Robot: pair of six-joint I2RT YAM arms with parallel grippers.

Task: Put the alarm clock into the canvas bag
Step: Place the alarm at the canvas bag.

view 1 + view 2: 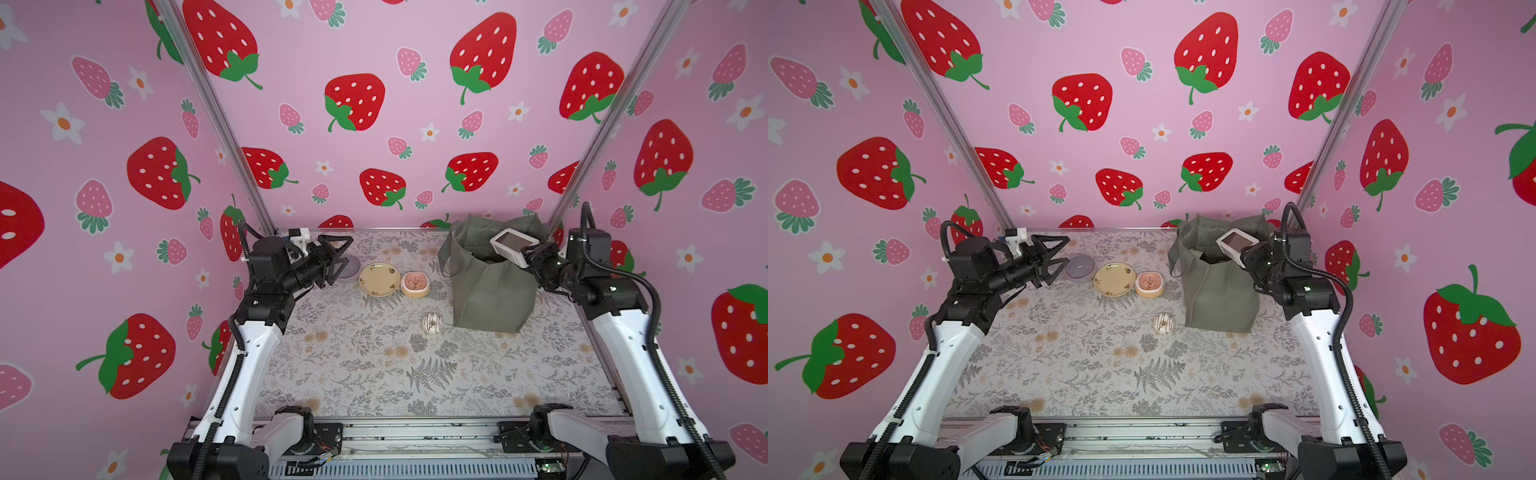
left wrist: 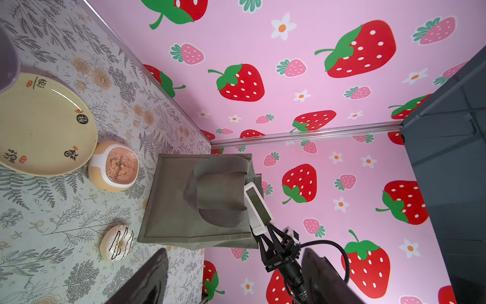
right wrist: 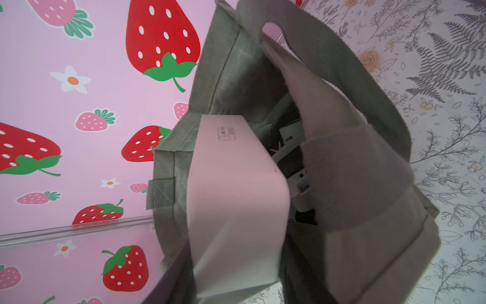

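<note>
The floral counter [image 1: 374,374] carries the olive-grey canvas bag [image 1: 490,299] at its far right, upright with its mouth open. The left end effector [image 1: 348,250] hangs above the counter's far left, jaws spread wide, with nothing in them. The right end effector [image 1: 528,254] is clamped on one end of the white alarm clock [image 1: 513,245] — tilted over the bag's mouth, not yet inside. Left of the bag sit a yellow plate [image 1: 379,279], a lilac bowl [image 1: 1080,267] and a peach clock [image 1: 415,284] — nearer lies an iced doughnut [image 1: 432,323].
</note>
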